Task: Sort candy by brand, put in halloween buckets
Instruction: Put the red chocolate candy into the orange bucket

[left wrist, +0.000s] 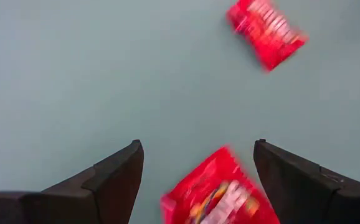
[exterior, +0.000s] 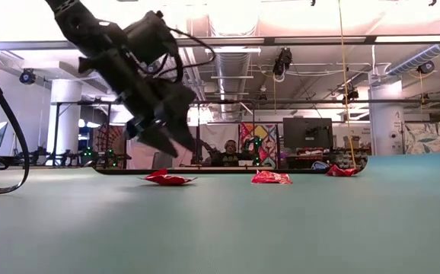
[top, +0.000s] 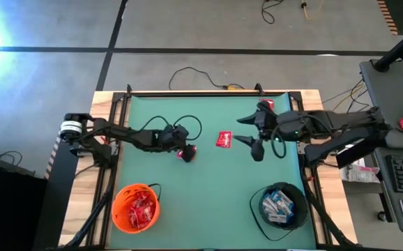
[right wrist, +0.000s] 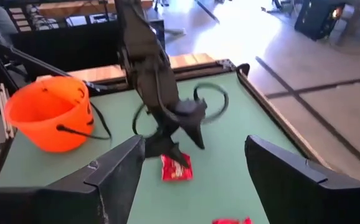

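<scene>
Orange bucket [top: 136,207]: near-left corner of the green counter [top: 208,202]; holds a heap of red-wrapped sweets.
Black bucket [top: 280,206]: near-right corner; holds blue-and-white wrapped sweets.
Loose candy, all red: one red candy [top: 187,152] under the left claw, a second red candy [top: 223,139] mid-counter between the arms, a third red candy [top: 267,104] by the far edge near the right arm. No blue-and-white pieces visible loose.
Left claw [top: 185,153]: poised low over the first red piece, fingers spread wide to either side of it, not gripping; the left wrist view shows the wrapper [left wrist: 220,196] between the fingers.
Right claw [top: 252,132]: hovering over the right-centre of the counter, fingers apart, holding nothing.
Progress, by judgement: sorting is mostly finished; three red pieces remain for the orange bucket.
</scene>
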Controlling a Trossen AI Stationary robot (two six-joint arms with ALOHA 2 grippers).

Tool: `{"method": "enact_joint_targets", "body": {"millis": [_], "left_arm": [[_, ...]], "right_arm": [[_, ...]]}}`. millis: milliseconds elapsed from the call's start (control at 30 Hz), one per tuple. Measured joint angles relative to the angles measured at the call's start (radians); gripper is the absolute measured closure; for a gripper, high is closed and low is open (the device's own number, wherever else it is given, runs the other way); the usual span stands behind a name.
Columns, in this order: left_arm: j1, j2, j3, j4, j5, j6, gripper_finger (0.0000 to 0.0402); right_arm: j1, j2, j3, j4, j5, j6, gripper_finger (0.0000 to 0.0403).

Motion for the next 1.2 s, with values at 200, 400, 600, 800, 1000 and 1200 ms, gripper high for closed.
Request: {"method": "enact_joint_targets", "body": {"millis": [200,400,600,800,1000,1200], "left_arm": [[0.001,0.058,0.038,0.03,0.007,0.064,0.0115],[-0.007,0.116,0.04,0.046,0.023,0.06,0.0115],[-0.07,0.021,0.035,0.001,0.058,0.037,0.0115],[-0.089,-0.058,0.0,-0.037,-0.025,-0.034,0.0111],[-0.134,-0.058,-0.047,-0.029,-0.086,-0.054,0.009],[-0.15,-0.006,-0.134,0.12,-0.156,-0.135,0.0063]], "right_arm": [[0.0,-0.096,-0.14,-0.007,0.003,0.135,0.0145],[0.0,-0.14,-0.236,-0.009,0.0,0.24,0.0145],[0.001,-0.149,-0.254,-0.021,-0.001,0.286,0.0147],[0.0,-0.146,-0.254,-0.022,0.005,0.289,0.0137],[0.0,-0.134,-0.255,-0.053,0.01,0.341,0.0114],[0.0,-0.127,-0.255,-0.082,0.009,0.372,0.0102]]}}
